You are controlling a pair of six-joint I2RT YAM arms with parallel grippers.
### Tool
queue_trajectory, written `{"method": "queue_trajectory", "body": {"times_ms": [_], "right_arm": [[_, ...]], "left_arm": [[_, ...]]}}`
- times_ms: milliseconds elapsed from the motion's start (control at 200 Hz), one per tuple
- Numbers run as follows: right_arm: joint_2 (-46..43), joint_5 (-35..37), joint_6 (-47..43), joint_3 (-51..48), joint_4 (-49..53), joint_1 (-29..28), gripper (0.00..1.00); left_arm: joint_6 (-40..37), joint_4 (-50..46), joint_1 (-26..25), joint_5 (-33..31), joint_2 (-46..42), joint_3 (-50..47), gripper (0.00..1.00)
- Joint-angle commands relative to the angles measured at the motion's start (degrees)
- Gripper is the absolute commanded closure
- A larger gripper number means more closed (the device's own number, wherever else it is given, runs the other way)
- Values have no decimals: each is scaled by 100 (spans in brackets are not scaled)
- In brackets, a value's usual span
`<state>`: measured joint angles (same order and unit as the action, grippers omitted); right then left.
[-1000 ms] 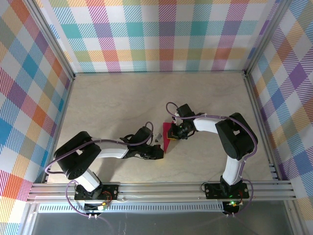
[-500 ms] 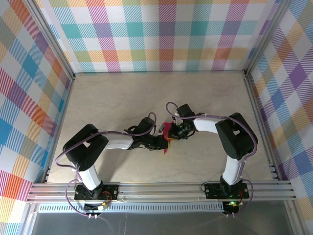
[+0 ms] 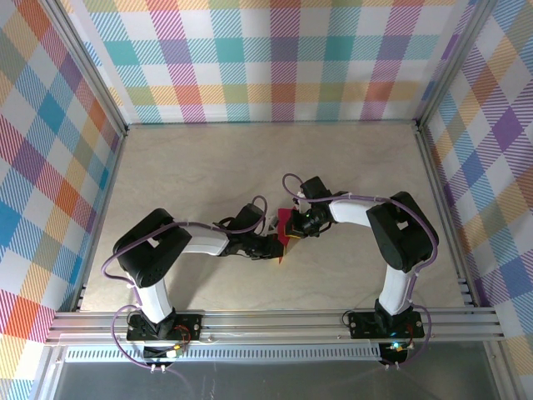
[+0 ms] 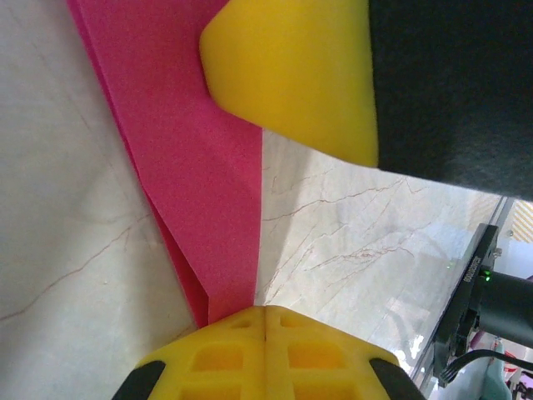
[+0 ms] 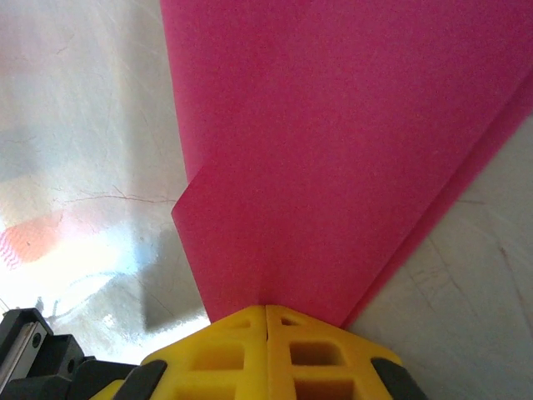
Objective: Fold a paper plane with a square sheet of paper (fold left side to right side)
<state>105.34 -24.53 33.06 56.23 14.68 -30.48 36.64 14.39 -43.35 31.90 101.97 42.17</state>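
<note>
Currently, the folded pink paper (image 5: 333, 125) is clamped between fully closed jaws by the left gripper (image 4: 265, 310), nearer, and the right gripper (image 5: 266, 308), farther.

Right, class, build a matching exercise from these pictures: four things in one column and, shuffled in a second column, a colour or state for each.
Column one
1. paper
2. table
3. walls
4. left gripper

Column two
A. checked in many colours
B. shut on the paper
C. magenta-pink, creased
D. pale, faintly veined

Pairs: 1-C, 2-D, 3-A, 4-B
</note>
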Motion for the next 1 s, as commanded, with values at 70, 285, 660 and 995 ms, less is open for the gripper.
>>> {"method": "queue_trajectory", "body": {"times_ms": [70, 285, 660, 995], "right_arm": [[153, 371, -225, 102, 577, 0, 100], [-66, -86, -215, 500, 309, 74, 100], [422, 18, -281, 716, 321, 397, 100], [682, 281, -392, 612, 534, 430, 100]], "left_arm": [[129, 155, 11, 17, 80, -341, 100], [127, 150, -20, -68, 130, -469, 100], [176, 169, -17, -36, -14, -426, 100], [149, -248, -6, 100, -362, 172, 100]]}}
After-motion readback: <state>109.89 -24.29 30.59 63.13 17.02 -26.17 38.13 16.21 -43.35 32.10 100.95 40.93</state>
